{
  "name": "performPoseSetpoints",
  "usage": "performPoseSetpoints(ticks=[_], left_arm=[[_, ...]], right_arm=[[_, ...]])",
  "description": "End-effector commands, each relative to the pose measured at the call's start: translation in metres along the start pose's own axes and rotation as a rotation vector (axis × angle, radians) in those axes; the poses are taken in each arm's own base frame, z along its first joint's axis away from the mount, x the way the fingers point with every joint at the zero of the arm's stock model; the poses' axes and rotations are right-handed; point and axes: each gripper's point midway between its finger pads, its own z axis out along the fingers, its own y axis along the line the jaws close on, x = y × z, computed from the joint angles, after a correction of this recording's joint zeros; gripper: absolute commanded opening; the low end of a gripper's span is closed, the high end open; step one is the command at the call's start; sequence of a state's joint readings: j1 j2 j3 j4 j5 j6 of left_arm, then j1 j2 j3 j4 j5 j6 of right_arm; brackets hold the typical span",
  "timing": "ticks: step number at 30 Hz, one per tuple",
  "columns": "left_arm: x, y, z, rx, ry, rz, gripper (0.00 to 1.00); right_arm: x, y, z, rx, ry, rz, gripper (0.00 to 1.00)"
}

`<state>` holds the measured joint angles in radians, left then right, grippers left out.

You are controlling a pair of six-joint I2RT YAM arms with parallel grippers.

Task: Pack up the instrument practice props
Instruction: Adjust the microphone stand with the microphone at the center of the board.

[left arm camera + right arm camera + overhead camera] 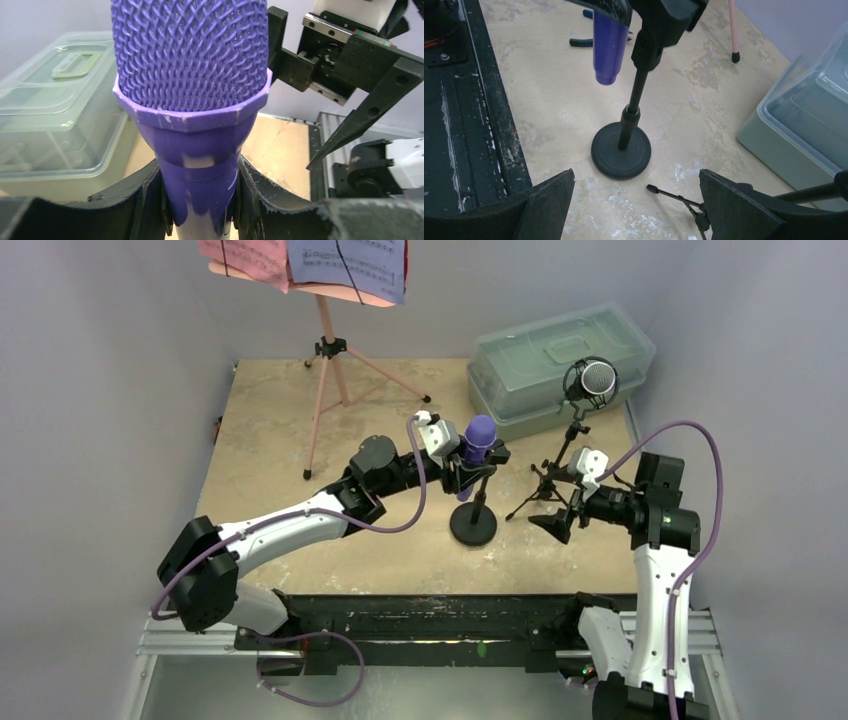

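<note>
The purple mic (479, 440) stands at the top of the black round-base support (473, 525). My left gripper (470, 462) is shut on it, with both jaws pressed against its purple body (200, 165) just under the mesh head. The mic's lower end (608, 50) hangs beside the support's clip (659, 30); I cannot tell whether it sits in the clip. My right gripper (562, 505) is open and empty, well above the table near the round base (620, 150) and the black tripod support (555, 485). That tripod carries the black silver-headed mic (592, 380).
The pink tripod music rack (325, 370) stands at the back left with a lavender sheet (350, 260) and a pink sheet (245, 255) on it. The greenish lidded box (560, 355) sits at the back right. Pliers (580, 42) lie beyond the purple mic.
</note>
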<state>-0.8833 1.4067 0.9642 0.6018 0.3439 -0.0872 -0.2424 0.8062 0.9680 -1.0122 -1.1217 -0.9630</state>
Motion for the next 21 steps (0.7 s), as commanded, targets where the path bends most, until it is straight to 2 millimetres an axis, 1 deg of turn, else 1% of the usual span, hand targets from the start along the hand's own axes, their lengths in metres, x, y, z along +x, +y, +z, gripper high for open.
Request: performPoseSetpoints(ticks=[1, 6, 9, 10, 11, 12, 14, 15, 18, 21], left_arm=[[-0.074, -0.020, 0.007, 0.138, -0.225, 0.013, 0.00], [-0.051, -0.025, 0.011, 0.184, -0.175, -0.018, 0.00], [-0.039, -0.025, 0.010, 0.186, -0.145, -0.027, 0.00], [-0.035, -0.024, 0.009, 0.181, -0.137, -0.028, 0.08], [-0.030, -0.023, 0.008, 0.173, -0.124, -0.032, 0.18], [-0.027, -0.023, 0.007, 0.168, -0.114, -0.034, 0.30], [-0.021, -0.021, 0.004, 0.153, -0.096, -0.039, 0.48], [-0.021, -0.020, 0.002, 0.141, -0.093, -0.042, 0.54], [-0.021, -0.016, -0.006, 0.097, -0.081, -0.044, 0.69], [-0.021, -0.011, -0.014, 0.052, -0.063, -0.043, 0.77]], right_arm=[[-0.028, 0.006, -0.004, -0.050, -0.068, -0.066, 0.99], [-0.043, 0.004, 0.001, -0.105, -0.089, -0.094, 0.99], [-0.047, 0.008, 0.010, -0.162, -0.081, -0.114, 0.99], [-0.047, 0.009, 0.013, -0.178, -0.075, -0.119, 0.99], [-0.047, 0.010, 0.016, -0.191, -0.067, -0.124, 0.99], [-0.047, 0.010, 0.018, -0.199, -0.066, -0.130, 0.99], [-0.049, 0.008, 0.021, -0.203, -0.068, -0.149, 0.99], [-0.050, 0.007, 0.021, -0.204, -0.066, -0.163, 0.99], [-0.054, 0.002, 0.022, -0.208, -0.069, -0.195, 0.99], [-0.062, -0.002, 0.023, -0.218, -0.074, -0.224, 0.99]])
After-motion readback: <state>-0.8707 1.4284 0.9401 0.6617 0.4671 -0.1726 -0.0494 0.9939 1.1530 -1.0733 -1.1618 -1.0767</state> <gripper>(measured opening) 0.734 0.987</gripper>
